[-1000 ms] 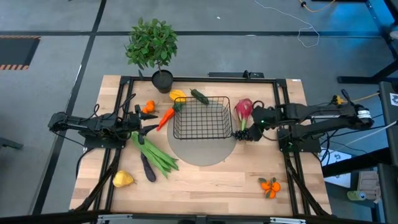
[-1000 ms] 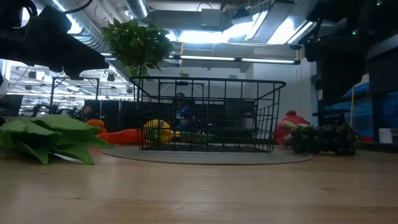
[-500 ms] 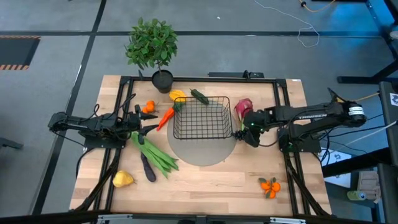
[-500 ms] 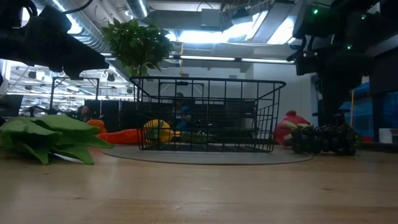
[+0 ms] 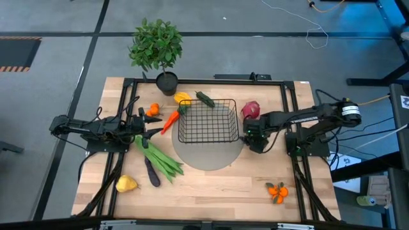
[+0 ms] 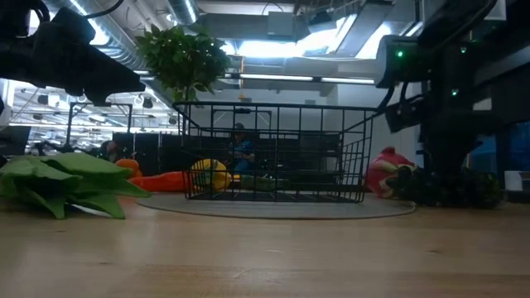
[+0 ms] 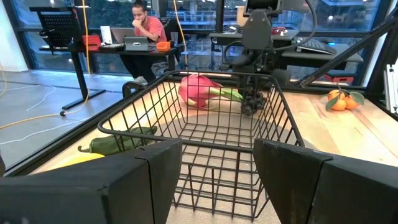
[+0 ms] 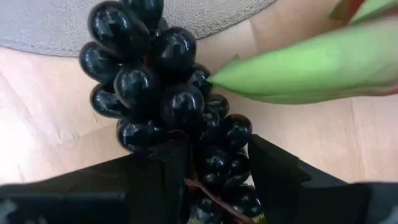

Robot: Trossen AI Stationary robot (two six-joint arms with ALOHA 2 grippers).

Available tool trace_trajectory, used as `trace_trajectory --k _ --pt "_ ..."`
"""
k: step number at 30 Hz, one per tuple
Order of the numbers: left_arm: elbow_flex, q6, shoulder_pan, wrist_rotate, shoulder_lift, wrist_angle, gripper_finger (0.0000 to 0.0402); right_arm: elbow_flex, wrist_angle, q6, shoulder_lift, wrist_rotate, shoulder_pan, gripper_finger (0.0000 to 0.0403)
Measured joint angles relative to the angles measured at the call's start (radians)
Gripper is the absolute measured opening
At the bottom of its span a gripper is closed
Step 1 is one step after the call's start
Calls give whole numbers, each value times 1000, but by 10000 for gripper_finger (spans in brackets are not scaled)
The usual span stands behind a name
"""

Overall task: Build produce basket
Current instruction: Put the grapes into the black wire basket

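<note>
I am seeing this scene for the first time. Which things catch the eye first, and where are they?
The empty black wire basket stands at the table's middle on a grey mat. Just right of it, the right gripper has its open fingers around the dark grapes, beside the pink dragon fruit.

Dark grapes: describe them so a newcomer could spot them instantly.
Find the black wire basket at the table's centre. Just off its right side, under the right gripper, lie the grapes, beside the pink dragon fruit: the only cluster of glossy black beads.
</note>
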Motion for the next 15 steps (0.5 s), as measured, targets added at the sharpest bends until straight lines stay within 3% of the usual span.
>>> trace_trajectory --k 15 --pt "0 0 0 0 0 0 190 -1 -9 31 33 -30 0 154"
